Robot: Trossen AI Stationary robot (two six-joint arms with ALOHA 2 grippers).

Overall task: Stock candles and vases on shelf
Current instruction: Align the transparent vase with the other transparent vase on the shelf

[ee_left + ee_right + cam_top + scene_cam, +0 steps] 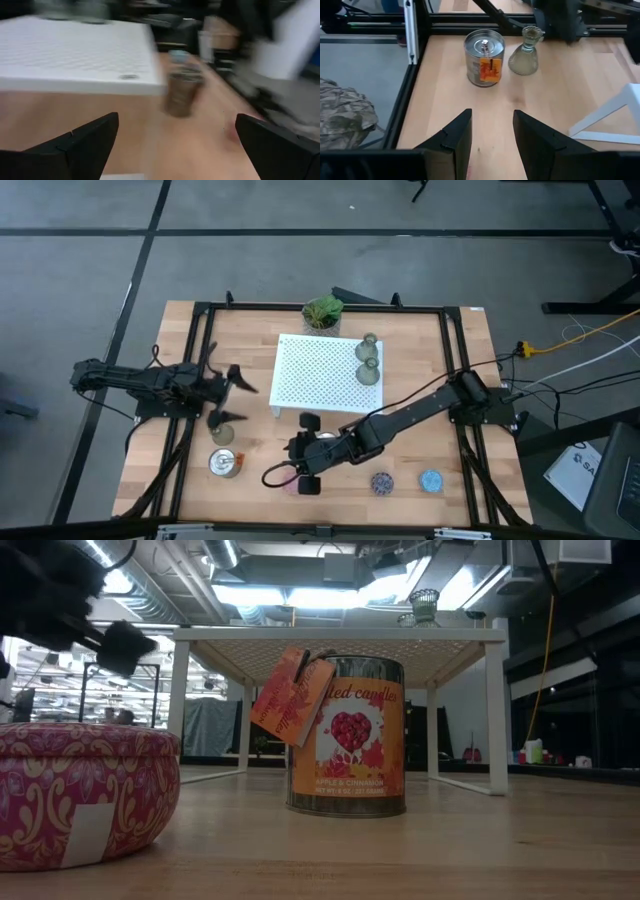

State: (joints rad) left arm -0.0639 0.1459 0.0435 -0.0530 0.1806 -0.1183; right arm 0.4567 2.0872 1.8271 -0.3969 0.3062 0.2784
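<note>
The white shelf [325, 370] stands at the table's middle far side, with two olive vases [369, 358] on its right end. A third vase [222, 433] stands on the table beside a silver tin candle [225, 463]; both also show in the right wrist view, the vase [524, 57] and the tin [484, 50]. A pink candle [291, 482], a purple candle [382, 482] and a light blue candle [431, 480] sit near the front edge. My left gripper [232, 395] is open and empty, left of the shelf, just beyond the third vase. My right gripper [298, 452] is open and empty, high over the table and pointing left at the tin.
A potted plant [322, 312] stands behind the shelf. A black frame [200, 340] rims the table. The shelf's near left leg [610, 117] is close to my right gripper. In the low view the pink candle [80, 790] and the labelled tin [345, 735] stand before the shelf [340, 640].
</note>
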